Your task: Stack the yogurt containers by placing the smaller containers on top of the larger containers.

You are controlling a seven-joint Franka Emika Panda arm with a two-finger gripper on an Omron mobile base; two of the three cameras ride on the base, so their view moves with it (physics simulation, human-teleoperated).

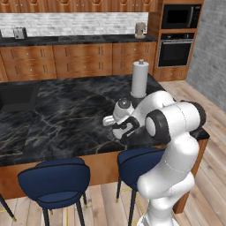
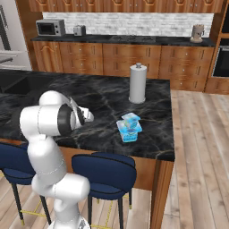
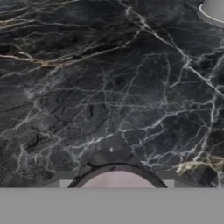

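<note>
A small light-blue-and-white pack (image 2: 130, 119) rests on top of the wider teal-blue and white pack (image 2: 129, 133), near the counter's front right. The tiny round dark cup with a pale top (image 3: 117, 180) fills the bottom middle of the hand view, close under the camera, with its shadow on the marble below it. My gripper (image 1: 125, 131) hangs low over the front part of the counter, left of the two packs, shut on the cup. The gripper covers the lower part of the cup in the hand view, and my own arm hides the packs in the left base view.
A tall white paper-towel roll (image 1: 140, 79) stands upright at the back right of the black marble island (image 2: 107, 100); its base (image 3: 213, 10) shows in the hand view's top right corner. Blue stools (image 1: 55, 182) line the island's front edge. A sink (image 1: 16, 97) lies at the far left.
</note>
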